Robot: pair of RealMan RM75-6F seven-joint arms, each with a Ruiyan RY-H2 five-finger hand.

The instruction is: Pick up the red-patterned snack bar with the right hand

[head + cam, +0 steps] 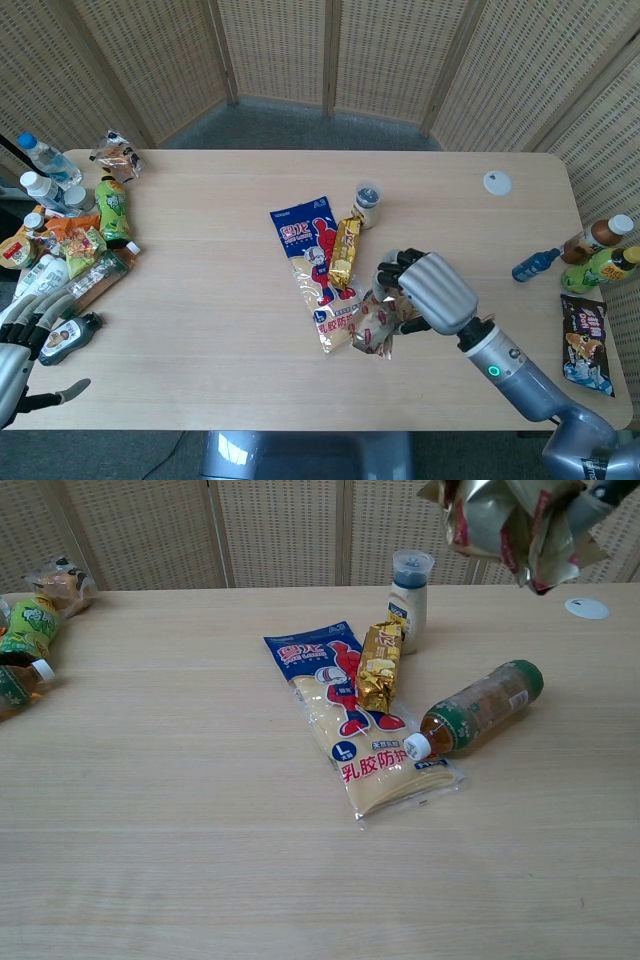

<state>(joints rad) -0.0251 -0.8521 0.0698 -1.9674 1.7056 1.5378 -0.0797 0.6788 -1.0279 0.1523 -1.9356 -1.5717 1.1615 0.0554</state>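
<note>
Two hands in your head view. Your right hand (432, 292) is raised over the bench (200, 300), its fingers (395, 268) clamped on the snack bar (374, 322). The bar is a crumpled silver wrapper with red marks; it hangs clear of the bench, off the hand's near-left side. From the head camera it overlaps the lower corner of the long pouch (318, 271). From the chest camera the bar (505, 525) sits high at the top edge, above the brown bottle (477, 707), with only a dark bit of your fingers showing at the corner.

Your left hand (18, 345) rests at the bench's left edge, fingers apart, holding nothing. Just beside it lies a small dark item, too small to tell.

Middle of the bench: a gold packet (346, 250) lies on the long pouch, a small jar (367, 204) stands just beyond it, and the brown bottle lies on its side with its cap at the pouch's corner.

Left edge: a cluster of bottles and snacks (62, 225). Right edge: more bottles (588, 253) and a dark packet (583, 343). A white disc (497, 182) lies apart near the far right.
</note>
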